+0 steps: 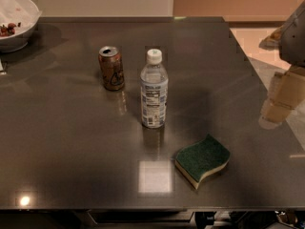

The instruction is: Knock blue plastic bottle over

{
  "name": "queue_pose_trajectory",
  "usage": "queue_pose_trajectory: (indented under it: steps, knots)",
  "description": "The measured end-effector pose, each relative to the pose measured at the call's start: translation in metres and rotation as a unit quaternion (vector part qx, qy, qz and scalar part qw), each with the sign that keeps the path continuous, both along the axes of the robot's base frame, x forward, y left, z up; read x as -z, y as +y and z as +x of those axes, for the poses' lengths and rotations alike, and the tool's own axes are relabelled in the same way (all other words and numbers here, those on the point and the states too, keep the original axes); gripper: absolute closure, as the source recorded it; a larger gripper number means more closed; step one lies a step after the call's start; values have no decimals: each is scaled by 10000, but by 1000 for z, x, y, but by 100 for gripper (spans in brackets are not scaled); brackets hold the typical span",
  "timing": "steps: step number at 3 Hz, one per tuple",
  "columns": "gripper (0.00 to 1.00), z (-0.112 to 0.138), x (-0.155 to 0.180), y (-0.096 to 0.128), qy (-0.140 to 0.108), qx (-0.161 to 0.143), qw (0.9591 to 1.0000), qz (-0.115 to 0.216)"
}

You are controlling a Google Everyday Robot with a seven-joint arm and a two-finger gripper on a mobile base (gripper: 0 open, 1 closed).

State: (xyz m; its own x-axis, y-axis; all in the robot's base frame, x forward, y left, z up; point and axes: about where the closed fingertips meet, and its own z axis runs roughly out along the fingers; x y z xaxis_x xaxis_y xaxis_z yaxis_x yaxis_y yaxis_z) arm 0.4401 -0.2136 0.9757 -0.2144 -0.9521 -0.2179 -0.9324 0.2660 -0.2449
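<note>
The blue plastic bottle [154, 89] stands upright near the middle of the dark table [71, 142]. It is clear, with a white cap and a pale blue-white label. My gripper [280, 99] is at the right edge of the view, over the table's right edge, well to the right of the bottle and apart from it. It holds nothing that I can see.
A brown drink can [111, 68] stands upright just left of the bottle. A green and yellow sponge [202, 160] lies in front of the bottle to the right. A white bowl [16, 20] with food sits at the far left corner.
</note>
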Motion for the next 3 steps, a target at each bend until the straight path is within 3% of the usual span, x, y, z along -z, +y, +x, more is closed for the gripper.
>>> queue_pose_trajectory:
  steps: [1,2,3]
  knots:
    - [0,17,4,31,-121,-324,9980,538]
    - [0,32,11,61,-134,-590,9930,1017]
    - [0,44,22,94,6,-795,9857,1487]
